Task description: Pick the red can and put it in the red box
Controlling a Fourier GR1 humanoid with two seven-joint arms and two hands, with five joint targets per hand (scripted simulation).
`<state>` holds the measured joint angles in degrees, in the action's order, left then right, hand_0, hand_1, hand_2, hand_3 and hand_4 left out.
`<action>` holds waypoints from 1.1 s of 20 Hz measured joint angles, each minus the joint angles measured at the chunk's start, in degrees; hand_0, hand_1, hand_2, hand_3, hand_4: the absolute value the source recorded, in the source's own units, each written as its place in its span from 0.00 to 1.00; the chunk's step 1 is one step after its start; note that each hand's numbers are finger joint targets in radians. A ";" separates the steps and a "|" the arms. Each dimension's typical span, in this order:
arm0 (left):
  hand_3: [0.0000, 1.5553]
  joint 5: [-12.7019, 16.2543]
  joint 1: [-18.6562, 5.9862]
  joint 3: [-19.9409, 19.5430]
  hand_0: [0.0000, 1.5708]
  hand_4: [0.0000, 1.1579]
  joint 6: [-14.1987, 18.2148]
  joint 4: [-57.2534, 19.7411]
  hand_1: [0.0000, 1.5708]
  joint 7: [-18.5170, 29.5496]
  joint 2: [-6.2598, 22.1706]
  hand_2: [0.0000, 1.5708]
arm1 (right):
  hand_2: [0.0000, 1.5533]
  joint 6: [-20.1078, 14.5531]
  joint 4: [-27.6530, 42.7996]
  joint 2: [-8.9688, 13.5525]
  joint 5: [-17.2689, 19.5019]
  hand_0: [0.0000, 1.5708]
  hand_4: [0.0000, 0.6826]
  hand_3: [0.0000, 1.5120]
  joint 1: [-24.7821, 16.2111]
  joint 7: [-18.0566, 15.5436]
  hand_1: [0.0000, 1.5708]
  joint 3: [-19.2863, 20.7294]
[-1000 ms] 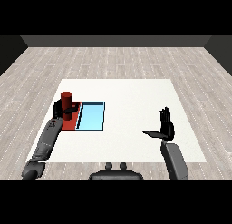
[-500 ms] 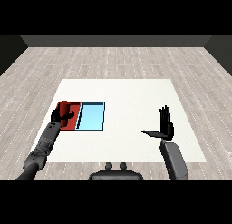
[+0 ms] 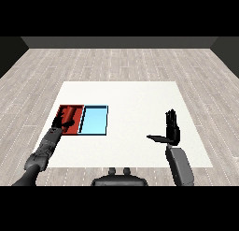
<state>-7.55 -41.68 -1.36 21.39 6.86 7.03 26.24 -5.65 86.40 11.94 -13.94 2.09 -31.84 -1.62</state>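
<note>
The red tray (image 3: 62,130) lies at the table's left, with the light blue tray (image 3: 94,119) touching its right side. My left hand (image 3: 64,119) reaches low over the red tray, its dark fingers at the tray's left edge. I can make out the red can lying tilted in the tray, though its colour blends with the tray. My right hand (image 3: 173,130) is held up over the right part of the table, far from both trays. Its fingers are straight, its thumb sticks out to the left, and it holds nothing.
The white table (image 3: 133,104) stretches between the trays and my right hand. Grey wooden floor surrounds it. My left forearm (image 3: 45,148) crosses the table's front left edge.
The red can stood upright in my left hand above the red tray a second ago. The hand has since come down into the tray and the can lies tilted in it. The right hand barely moved.
</note>
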 measured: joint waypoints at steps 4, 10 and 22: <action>0.00 -3.62 -1.58 3.16 0.00 0.00 -2.27 -3.22 0.00 -3.05 0.83 0.00 | 0.00 0.36 0.63 -0.34 0.01 0.00 0.00 0.00 0.09 -0.31 0.00 -0.21; 0.00 -4.17 -3.60 3.31 0.00 0.00 -3.81 -4.98 0.00 -7.67 1.19 0.00 | 0.00 1.48 0.07 -0.31 -0.48 0.00 0.00 0.00 1.20 -0.61 0.00 0.43; 0.00 13.44 -0.50 -13.06 0.00 0.00 -4.73 14.63 0.00 22.04 -2.56 0.00 | 0.00 3.81 3.06 -0.28 -1.47 0.00 0.00 0.00 -1.56 -0.99 0.00 -0.36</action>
